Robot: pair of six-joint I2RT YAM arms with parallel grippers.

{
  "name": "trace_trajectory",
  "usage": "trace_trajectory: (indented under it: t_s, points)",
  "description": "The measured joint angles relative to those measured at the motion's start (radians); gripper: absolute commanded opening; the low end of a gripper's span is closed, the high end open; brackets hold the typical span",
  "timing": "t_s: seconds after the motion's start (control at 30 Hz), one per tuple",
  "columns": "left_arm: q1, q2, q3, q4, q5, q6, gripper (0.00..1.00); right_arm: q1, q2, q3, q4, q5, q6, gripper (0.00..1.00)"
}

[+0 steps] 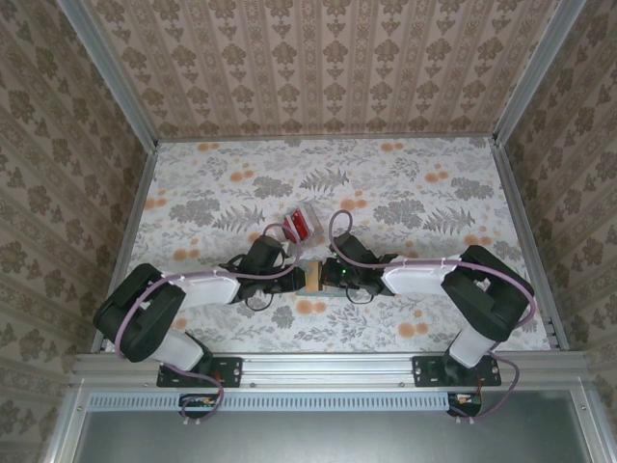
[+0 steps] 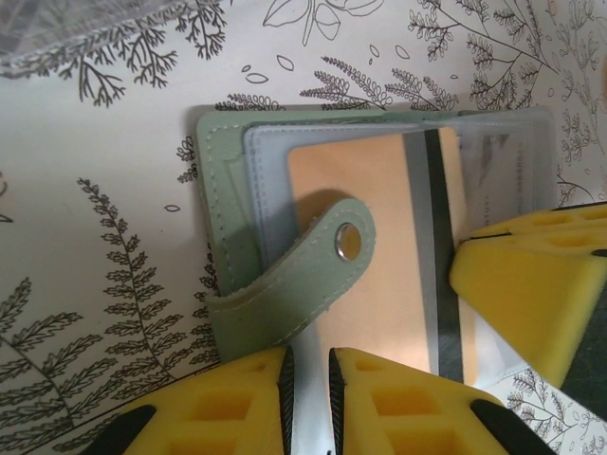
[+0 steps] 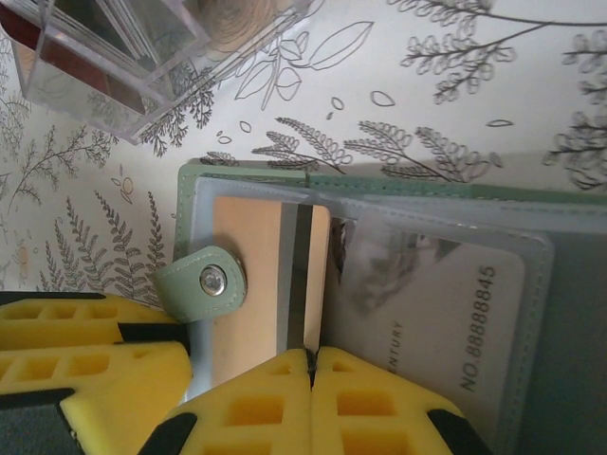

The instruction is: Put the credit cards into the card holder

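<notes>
While sliding the credit card [image 2: 379, 190] into the card holder [image 2: 220, 209], lying open mid-table, push level toward nine o'clock with the right gripper [image 3: 310, 398], shut, tips at the card's three-o'clock edge. Steady the holder with the left gripper [image 2: 308, 389], nearly closed, seemingly pinching its nine-o'clock edge. Mind the snap strap [image 2: 322, 256] lying across the card; avoid buckling the clear sleeve [image 2: 266, 171].

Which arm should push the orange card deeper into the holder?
Probably right. The right end effector, shut, butts the credit card's outer end, in line with the sleeve; the left end effector just pinches the card holder's side.
</notes>
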Motion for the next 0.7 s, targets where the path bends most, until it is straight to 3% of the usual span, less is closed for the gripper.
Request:
trace_trajectory:
  t_s: [0.37, 0.57, 0.7]
  points:
    - [0.000, -0.002, 0.000, 0.001, 0.000, 0.000, 0.20, 0.016, 0.010, 0.027, -0.023, 0.013, -0.034, 0.25]
    - [0.000, -0.070, 0.000, -0.034, -0.029, -0.011, 0.46, 0.014, -0.018, 0.028, -0.058, 0.013, -0.058, 0.32]
    - [0.005, -0.143, 0.004, -0.063, -0.071, -0.003, 0.53, 0.007, -0.043, 0.028, -0.100, 0.013, -0.078, 0.33]
